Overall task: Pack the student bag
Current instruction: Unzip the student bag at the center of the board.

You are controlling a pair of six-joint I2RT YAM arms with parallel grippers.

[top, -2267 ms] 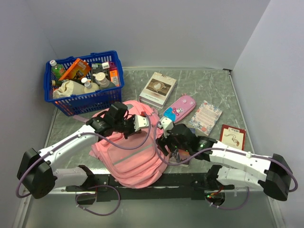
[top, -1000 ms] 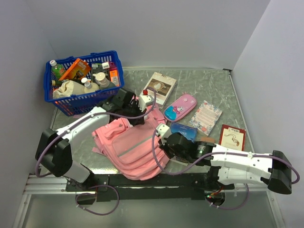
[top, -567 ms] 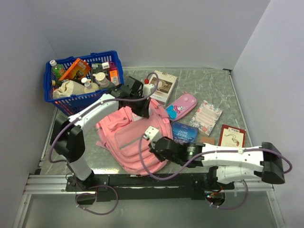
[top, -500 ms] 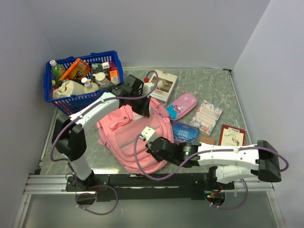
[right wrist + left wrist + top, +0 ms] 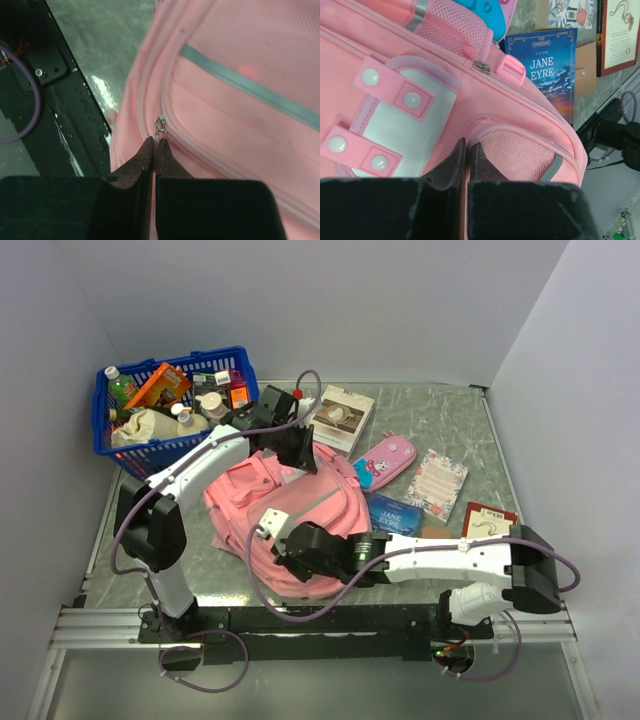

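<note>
The pink student bag [image 5: 300, 502] lies in the middle of the table, its white-patched pocket [image 5: 412, 117] facing up. My left gripper [image 5: 303, 462] is shut on a fold of the bag's pink fabric [image 5: 468, 146] at its far end, next to a mesh side pocket [image 5: 520, 155]. My right gripper [image 5: 284, 558] reaches across to the bag's near left edge. There it is shut on the pink pull tab [image 5: 156, 142] of the zipper, just below the metal slider [image 5: 160, 124]. The zipper track [image 5: 210, 150] runs off to the right.
A blue basket [image 5: 170, 453] full of bottles and boxes stands at the back left. Right of the bag lie a white book [image 5: 340, 416], a pink-and-blue pencil case [image 5: 383, 458], a blue Jane Eyre book [image 5: 398, 513], a floral notebook [image 5: 437, 480] and a red booklet [image 5: 488, 523]. The black base rail [image 5: 55, 115] is close to the bag's near edge.
My right gripper has travelled left along the bag's near edge with the zipper pull in it. My left gripper drew the bag's far end back.
</note>
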